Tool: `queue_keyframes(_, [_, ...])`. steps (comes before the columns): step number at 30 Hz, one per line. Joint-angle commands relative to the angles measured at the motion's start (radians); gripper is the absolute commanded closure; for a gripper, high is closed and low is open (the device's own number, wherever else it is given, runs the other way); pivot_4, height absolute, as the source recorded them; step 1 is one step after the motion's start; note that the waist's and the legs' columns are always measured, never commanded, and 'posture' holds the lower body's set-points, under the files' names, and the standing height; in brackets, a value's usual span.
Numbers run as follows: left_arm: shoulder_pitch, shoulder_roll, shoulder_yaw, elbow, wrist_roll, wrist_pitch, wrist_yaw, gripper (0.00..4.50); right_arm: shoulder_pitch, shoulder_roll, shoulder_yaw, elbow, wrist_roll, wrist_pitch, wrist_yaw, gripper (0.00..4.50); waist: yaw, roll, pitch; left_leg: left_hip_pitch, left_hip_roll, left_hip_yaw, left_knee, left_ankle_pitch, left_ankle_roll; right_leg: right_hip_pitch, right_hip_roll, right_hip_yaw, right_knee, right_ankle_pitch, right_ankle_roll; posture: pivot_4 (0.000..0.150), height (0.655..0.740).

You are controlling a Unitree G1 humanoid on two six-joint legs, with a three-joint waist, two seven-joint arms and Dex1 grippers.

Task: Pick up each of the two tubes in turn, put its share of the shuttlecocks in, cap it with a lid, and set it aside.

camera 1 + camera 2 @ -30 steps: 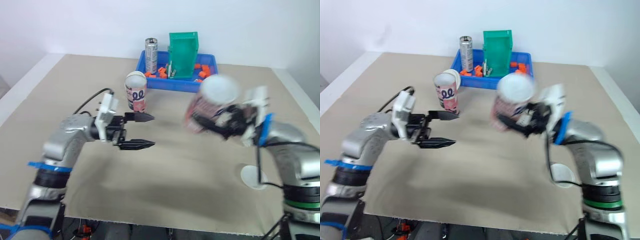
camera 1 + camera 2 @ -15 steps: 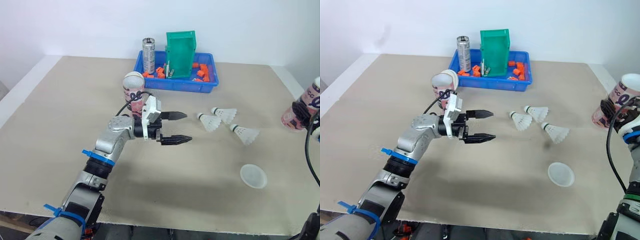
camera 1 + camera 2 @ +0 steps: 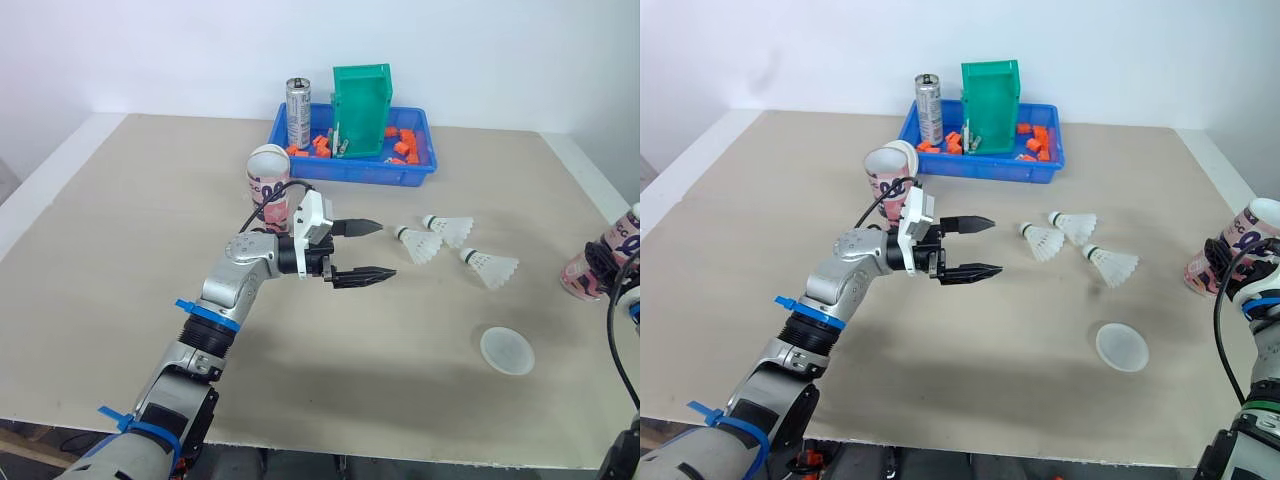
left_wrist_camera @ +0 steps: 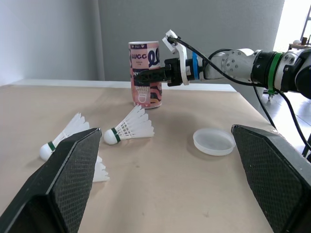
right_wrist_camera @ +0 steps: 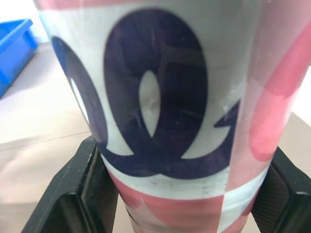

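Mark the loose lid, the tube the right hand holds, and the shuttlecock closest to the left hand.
lid (image 3: 506,351): left eye view, disc centre.
held tube (image 4: 145,58): left wrist view, upper label.
nearest shuttlecock (image 3: 420,244): left eye view, feather skirt.

The held tube (image 5: 165,107) runs off the right wrist view at top and bottom, covering most of the right hand's (image 3: 1232,265) fingers (image 5: 73,194). The other tube's (image 3: 268,175) base hides behind the left arm (image 3: 245,270). The tray's (image 3: 360,172) orange bits (image 3: 322,148) are too small to tell.

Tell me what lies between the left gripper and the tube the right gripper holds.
Three shuttlecocks lie on the table between left gripper and tube, plain in eye views; the lid sits off that line.
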Motion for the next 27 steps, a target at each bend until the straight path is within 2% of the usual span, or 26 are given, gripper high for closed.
queue_keyframes(1, [-0.028,0.000,0.022,-0.007,-0.003,-0.018,0.003,0.00,0.010,-0.001,-0.008,0.035,0.007,0.000,0.010,0.73,0.000,0.000,0.000,0.000,0.000,0.000,0.000,0.000,0.000,0.001,0.000,0.000,0.000,0.000,0.000,0.150,0.7362])
queue_keyframes(3, [-0.030,-0.002,0.023,-0.005,-0.003,-0.018,0.004,0.00,0.021,0.004,-0.011,0.013,0.031,0.021,0.046,0.06,0.000,0.000,0.000,0.000,-0.002,-0.001,0.001,0.001,0.001,0.002,0.000,0.001,-0.001,0.001,0.001,0.150,0.7362])
queue_keyframes(10, [-0.032,-0.009,0.025,0.000,-0.003,-0.020,0.001,0.00,0.068,-0.026,0.006,-0.017,0.010,0.056,0.061,0.06,0.000,0.001,0.000,0.000,-0.004,-0.001,0.001,0.002,0.002,0.002,0.000,0.004,-0.001,0.000,0.003,0.150,0.7362])
queue_keyframes(17, [-0.033,-0.007,0.033,-0.009,-0.014,-0.006,-0.001,0.00,0.175,-0.068,0.002,-0.127,0.026,0.124,0.153,0.06,0.000,0.001,0.000,0.000,-0.004,-0.001,0.000,0.002,0.001,0.002,0.000,0.005,-0.001,0.000,0.003,0.150,0.7362])
queue_keyframes(23, [0.024,0.060,0.041,-0.078,-0.026,0.034,-0.019,0.00,0.405,-0.117,-0.083,-0.333,0.074,0.209,0.274,0.06,0.000,0.003,-0.001,0.000,-0.004,-0.002,0.000,0.002,0.001,0.002,0.000,0.004,-0.001,-0.001,0.003,0.150,0.7362])
queue_keyframes(27, [0.103,0.133,0.078,-0.178,-0.063,0.110,0.007,0.00,0.577,-0.080,-0.168,-0.667,0.209,0.316,0.371,0.06,-0.006,0.005,-0.001,0.000,-0.003,-0.001,-0.002,0.001,0.001,0.001,0.000,0.005,-0.001,-0.001,0.002,0.150,0.7362])
